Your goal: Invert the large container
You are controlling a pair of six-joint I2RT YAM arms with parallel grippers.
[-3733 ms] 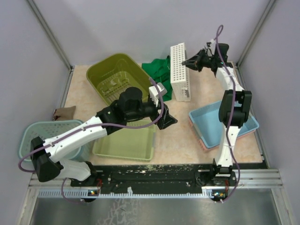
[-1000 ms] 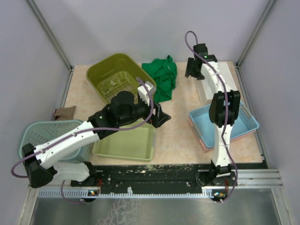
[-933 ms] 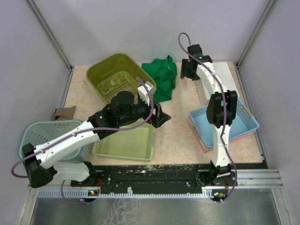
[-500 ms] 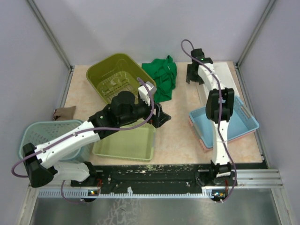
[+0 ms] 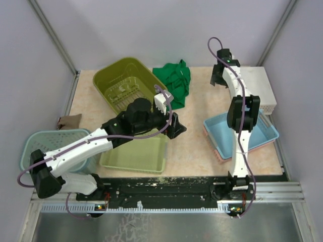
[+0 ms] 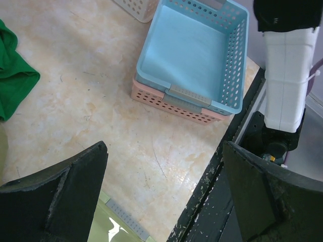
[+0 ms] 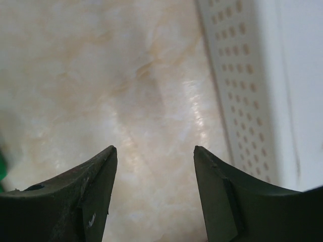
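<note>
Both sets of jaws stand apart with nothing between them: left gripper [image 5: 177, 126] spread wide over bare table [image 5: 197, 146] mid-scene, right gripper [image 7: 154, 151] parted less, pointing down at bare tabletop at the far right. Large white container [image 5: 255, 86] lies flat at the far right against the right wall, plain solid face up, perforated wall showing along its edges; looks base-up. The right wrist view has that perforated wall just right of the right finger [image 7: 222, 201], not touching it. Diff vs a few seconds back: the container stood on edge beside the green cloth [image 5: 174, 80] with the right gripper at its far end; now it is down flat. Diff vs half a second back: it sits further right, close to the wall, and the right gripper has also moved right, now off its left edge. The left arm has crept slightly right, jaws unchanged. Blue basket [image 6: 186, 50] stays nested on the pink basket [image 6: 166, 103] at near right. Olive basket [image 5: 121, 83] and light green tray [image 5: 133, 154] are unmoved.
</note>
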